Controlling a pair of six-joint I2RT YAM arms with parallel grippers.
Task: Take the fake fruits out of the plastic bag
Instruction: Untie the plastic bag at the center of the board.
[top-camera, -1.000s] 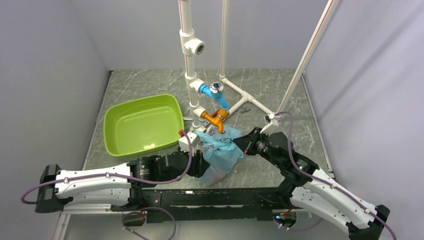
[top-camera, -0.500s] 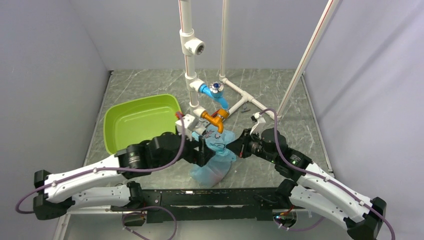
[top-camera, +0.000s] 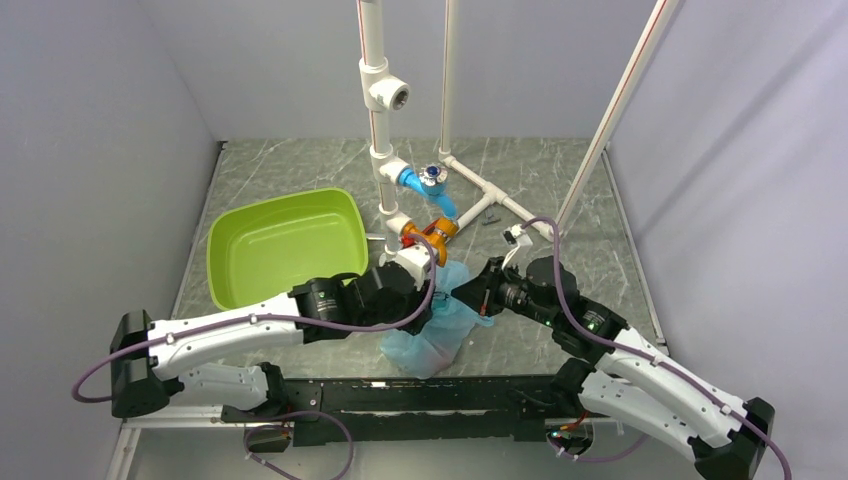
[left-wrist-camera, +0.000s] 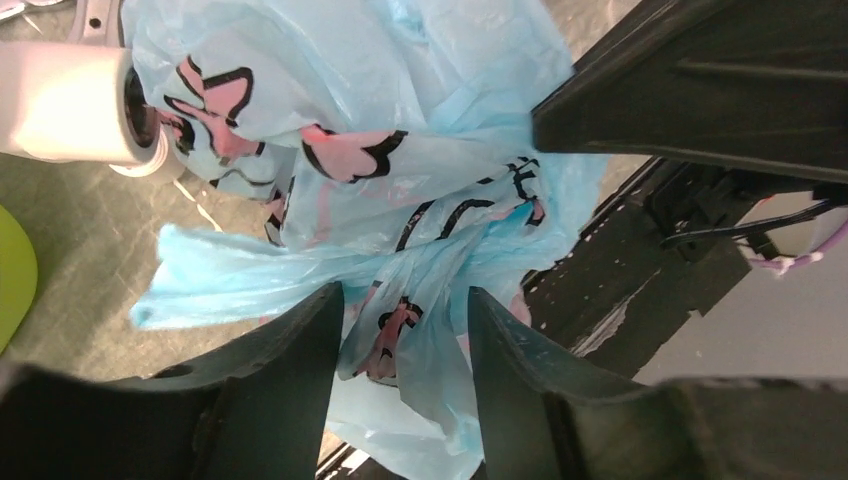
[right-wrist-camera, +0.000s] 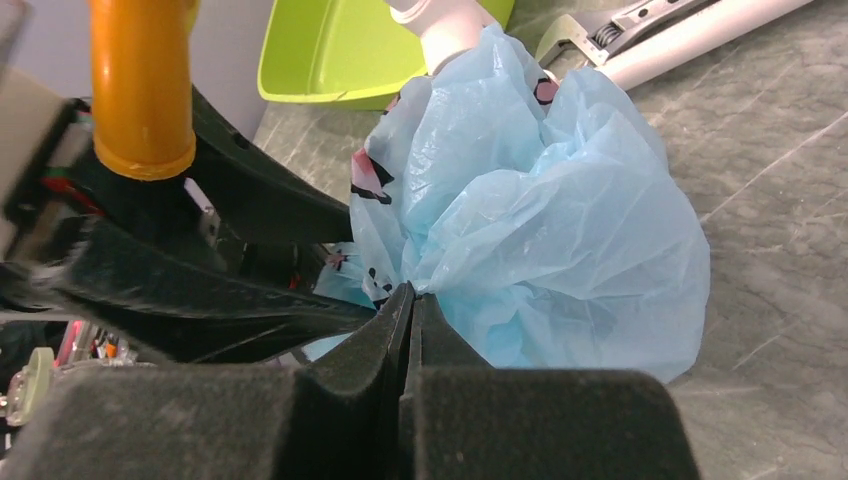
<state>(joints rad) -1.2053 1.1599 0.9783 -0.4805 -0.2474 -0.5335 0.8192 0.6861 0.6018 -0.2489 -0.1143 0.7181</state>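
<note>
Top external view shows us the plastic bag (top-camera: 432, 330) crumpled on the table (top-camera: 560, 190), lying between the two grippers. The left wrist view lets us see the left gripper (left-wrist-camera: 405, 300) with its jaws partly apart, astride a twisted fold of the bag. Our right gripper (right-wrist-camera: 412, 297) is pressed closed, pinching the bag's edge.
</note>
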